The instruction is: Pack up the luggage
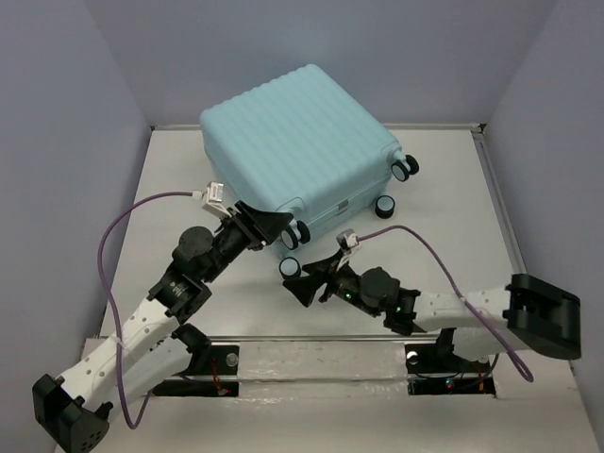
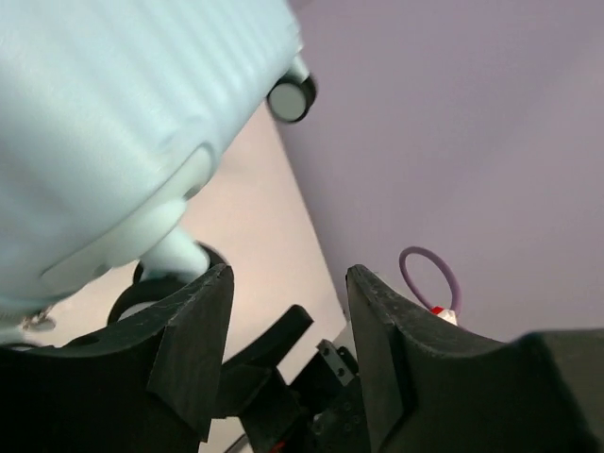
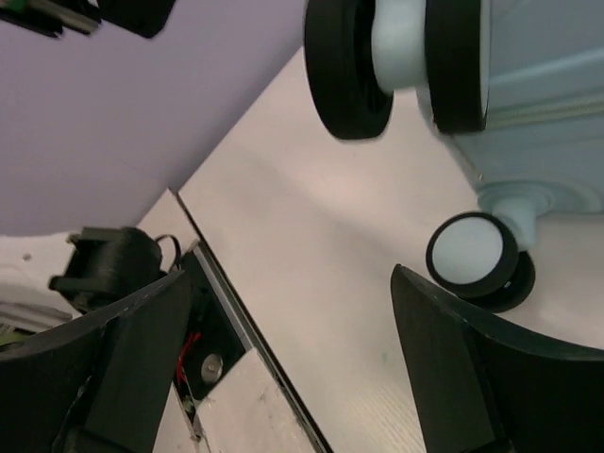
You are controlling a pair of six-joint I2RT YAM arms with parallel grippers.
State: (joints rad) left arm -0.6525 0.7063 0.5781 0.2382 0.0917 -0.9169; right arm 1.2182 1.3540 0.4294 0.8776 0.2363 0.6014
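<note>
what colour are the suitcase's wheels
Black rims with white hubs. The caster wheels of the pale aqua hard-shell suitcase show best in the right wrist view.

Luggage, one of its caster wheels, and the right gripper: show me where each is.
luggage point(image 1: 297, 132), top external view, on the ribbed top shell.
caster wheel point(image 3: 469, 250), right wrist view, on its white hub face.
right gripper point(image 3: 291, 274), right wrist view, midway between its open jaws.

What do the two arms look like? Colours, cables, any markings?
They match. The left arm and right arm have white link shells, black joints and black wedge-shaped jaws. Each carries a loose purple cable ending in a small white connector at the wrist. Each has a chunky black housing at its outer end. Small green lights glow on the right arm. No readable markings.
</note>
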